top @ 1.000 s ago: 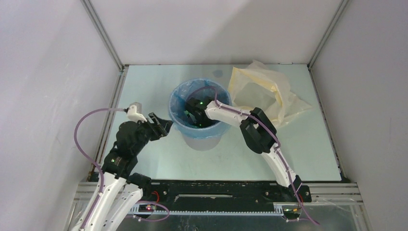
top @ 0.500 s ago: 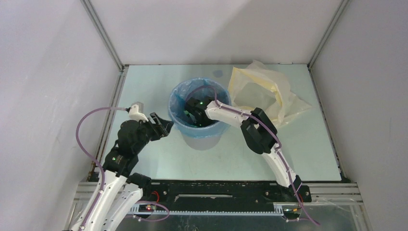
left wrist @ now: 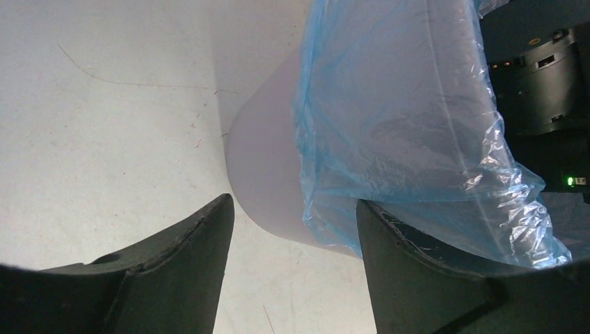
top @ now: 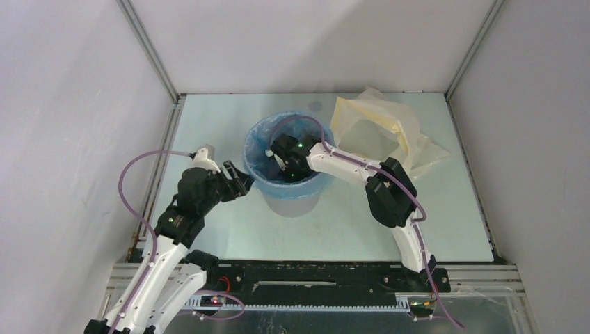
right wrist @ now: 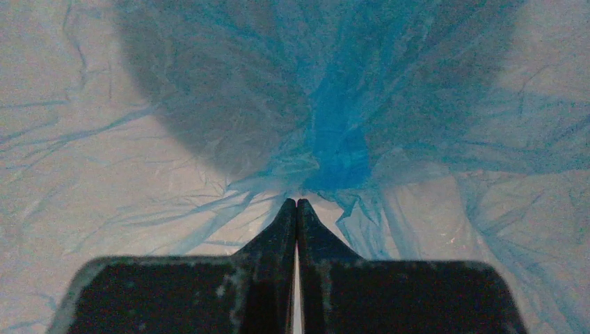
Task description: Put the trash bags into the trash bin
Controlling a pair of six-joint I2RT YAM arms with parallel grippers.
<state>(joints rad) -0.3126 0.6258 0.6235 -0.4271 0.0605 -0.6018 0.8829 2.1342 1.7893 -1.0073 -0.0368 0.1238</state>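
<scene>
Left gripper (left wrist: 292,209), nearest the arm bases: jaws spread wide and holding nothing, facing the left wall of the trash bin (left wrist: 264,160); contact with the wall cannot be told. The bin stands upright at mid-counter (top: 209,125). The blue trash bag (left wrist: 403,118) lines it, its edge folded over the rim and hanging crinkled down the outer wall. Right gripper (right wrist: 297,202): reaching down inside the bin, jaws closed tip to tip against the bag's gathered film; whether a fold is pinched between them cannot be told. Behind and to the right, just beside the bin, lies 1 pale yellow plastic bag (top: 379,129).
</scene>
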